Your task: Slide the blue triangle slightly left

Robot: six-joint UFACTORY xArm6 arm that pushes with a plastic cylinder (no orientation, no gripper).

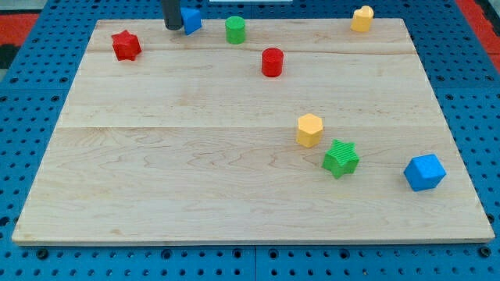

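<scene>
The blue triangle (191,20) sits at the top edge of the wooden board (195,156), left of centre. My tip (173,28) is a dark rod coming down from the view's top. It stands right against the blue triangle's left side and partly hides it.
A red star (125,45) lies at the top left. A green cylinder (235,30) and a red cylinder (272,62) lie right of the triangle. A yellow block (362,18) is at top right. A yellow hexagon (309,129), green star (341,158) and blue cube (424,172) lie lower right.
</scene>
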